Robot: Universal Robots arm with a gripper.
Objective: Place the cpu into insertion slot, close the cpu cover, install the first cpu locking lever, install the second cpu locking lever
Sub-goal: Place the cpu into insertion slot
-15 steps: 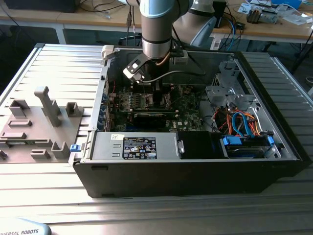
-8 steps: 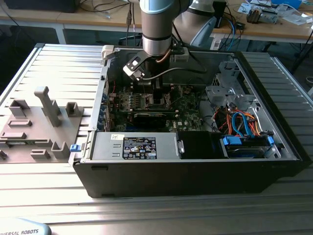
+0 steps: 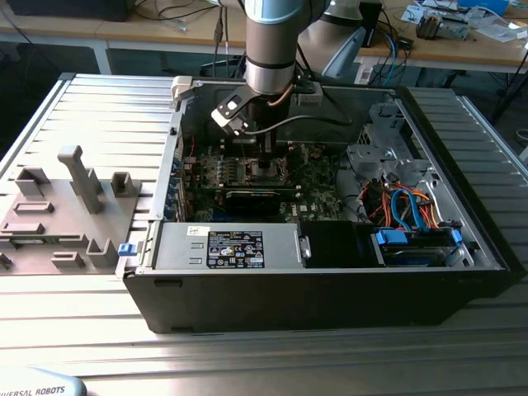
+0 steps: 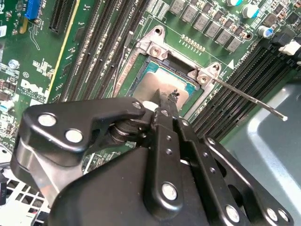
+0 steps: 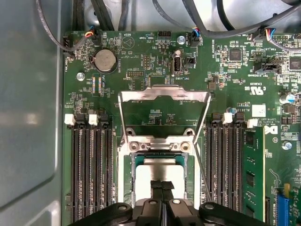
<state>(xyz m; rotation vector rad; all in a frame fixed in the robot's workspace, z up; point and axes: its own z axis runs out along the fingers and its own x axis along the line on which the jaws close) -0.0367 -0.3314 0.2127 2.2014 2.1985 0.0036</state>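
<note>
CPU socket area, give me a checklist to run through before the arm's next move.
1. cpu in the insertion slot: ok.
2. cpu seated flat: cannot tell, the gripper hides part.
3. cpu cover closed: not ok, it stands open.
4. locking lever latched: not ok, it sticks out free.
5. gripper clear of the cpu: cannot tell, it sits shut right over it.
</note>
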